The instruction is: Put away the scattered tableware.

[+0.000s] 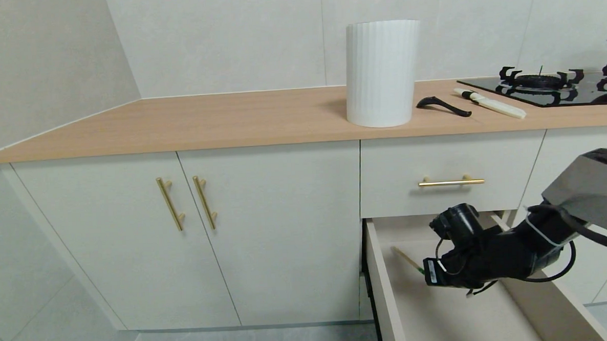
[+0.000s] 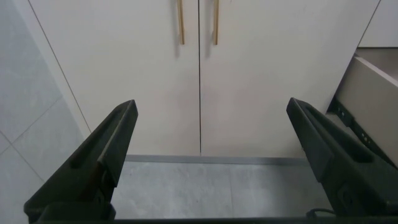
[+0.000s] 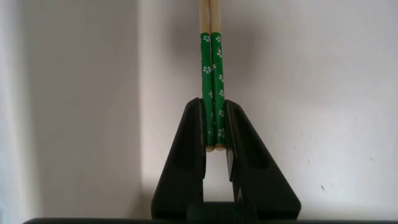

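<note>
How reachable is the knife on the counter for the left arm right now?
Probably not without a big move. The left gripper hangs open and low, facing the cabinet doors under the counter, while the knife lies up top on the robot's right, past the white canister.

You have no writing, number or brand to read here. The small pale label (image 1: 431, 271) on the right arm (image 1: 497, 257) is too small to make out. The chopsticks (image 3: 211, 74) carry only white paw-print marks on green, no letters.
</note>
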Motion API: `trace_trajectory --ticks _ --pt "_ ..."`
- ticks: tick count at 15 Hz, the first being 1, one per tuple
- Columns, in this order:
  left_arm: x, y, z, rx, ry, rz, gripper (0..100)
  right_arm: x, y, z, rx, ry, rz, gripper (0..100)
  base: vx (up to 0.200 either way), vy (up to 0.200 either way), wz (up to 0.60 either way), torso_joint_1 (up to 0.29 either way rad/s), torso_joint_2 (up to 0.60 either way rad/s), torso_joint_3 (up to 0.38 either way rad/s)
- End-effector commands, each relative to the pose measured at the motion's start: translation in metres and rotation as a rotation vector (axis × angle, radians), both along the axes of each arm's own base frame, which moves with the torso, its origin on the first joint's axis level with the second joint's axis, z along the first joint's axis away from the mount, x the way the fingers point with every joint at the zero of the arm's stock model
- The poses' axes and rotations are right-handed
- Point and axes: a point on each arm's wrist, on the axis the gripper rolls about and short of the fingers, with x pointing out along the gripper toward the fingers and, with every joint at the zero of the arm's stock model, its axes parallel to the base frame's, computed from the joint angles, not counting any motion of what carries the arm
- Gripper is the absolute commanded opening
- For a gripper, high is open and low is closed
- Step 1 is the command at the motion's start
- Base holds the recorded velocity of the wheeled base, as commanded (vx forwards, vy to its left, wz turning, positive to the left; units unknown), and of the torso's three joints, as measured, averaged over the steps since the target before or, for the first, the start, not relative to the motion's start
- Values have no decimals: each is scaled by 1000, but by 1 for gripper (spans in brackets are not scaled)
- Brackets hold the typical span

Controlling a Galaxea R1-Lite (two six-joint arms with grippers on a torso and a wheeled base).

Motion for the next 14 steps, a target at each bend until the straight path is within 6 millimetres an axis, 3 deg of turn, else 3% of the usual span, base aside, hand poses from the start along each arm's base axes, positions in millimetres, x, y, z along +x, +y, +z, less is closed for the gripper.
trace_trajectory --ticks 1,7,10,14 --pt "0 0 0 0 0 1 100 7 3 -26 -20 51 -2 0 0 0 0 0 0 0" --pt "0 0 0 0 0 1 100 5 9 -51 -108 85 -18 0 0 0 0 0 0 0" --pt "0 0 0 0 1 1 100 -2 22 -56 -147 85 5 0 0 0 0 0 0 0" --pt "0 0 0 0 1 1 100 -2 22 -59 -165 86 -3 0 0 0 0 0 0 0"
